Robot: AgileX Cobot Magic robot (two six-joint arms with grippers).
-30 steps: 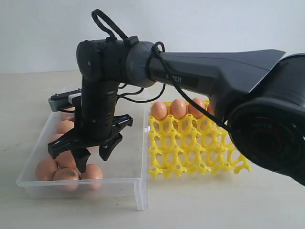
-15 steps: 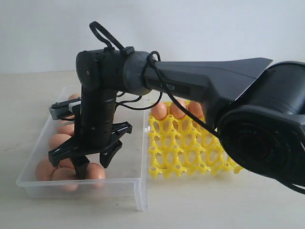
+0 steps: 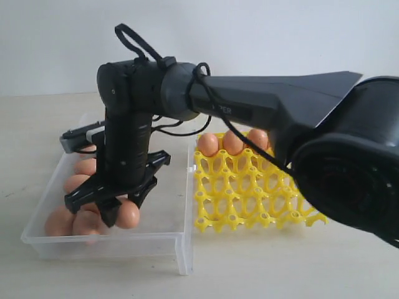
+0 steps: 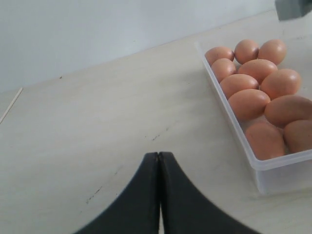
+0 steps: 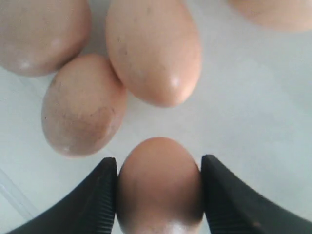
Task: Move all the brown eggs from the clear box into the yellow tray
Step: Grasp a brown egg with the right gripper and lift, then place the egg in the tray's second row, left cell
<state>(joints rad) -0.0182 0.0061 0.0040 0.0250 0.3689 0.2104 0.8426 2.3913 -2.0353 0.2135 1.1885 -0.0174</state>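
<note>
Lower left of the exterior view, the right gripper [image 3: 112, 210] clamps a brown egg [image 5: 159, 187] within the clear box [image 3: 163, 242]; the left gripper [image 4: 159, 157] has its jaws pressed together.

The right arm [image 3: 280, 99] was stretched level across the exterior view from right to left and bent down at the wrist [image 3: 128, 134], so the right gripper [image 3: 121, 208] was pointed straight down. Its fingers [image 5: 95, 200] were clamped on both sides of a brown egg [image 5: 159, 187]. The left gripper [image 4: 159, 195] was seen closed, both tips pressed flat together.
</note>
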